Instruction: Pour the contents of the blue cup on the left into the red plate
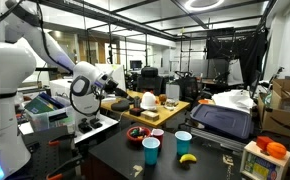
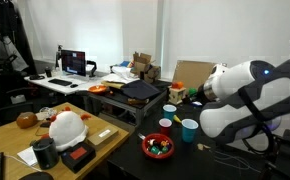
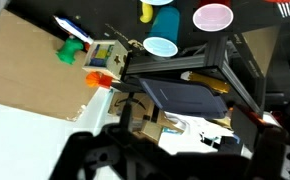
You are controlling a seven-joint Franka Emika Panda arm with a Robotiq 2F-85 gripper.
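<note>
Tool (image 3: 178, 142) dark, blurred; jaws indistinct.

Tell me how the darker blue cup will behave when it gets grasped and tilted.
The blue cup looks like plain plastic, so it is probably light and fairly stiff. It stands upright and is taller than it is wide, so a sideways nudge could tip it. Its smooth wall may slip in a loose grip.
</note>
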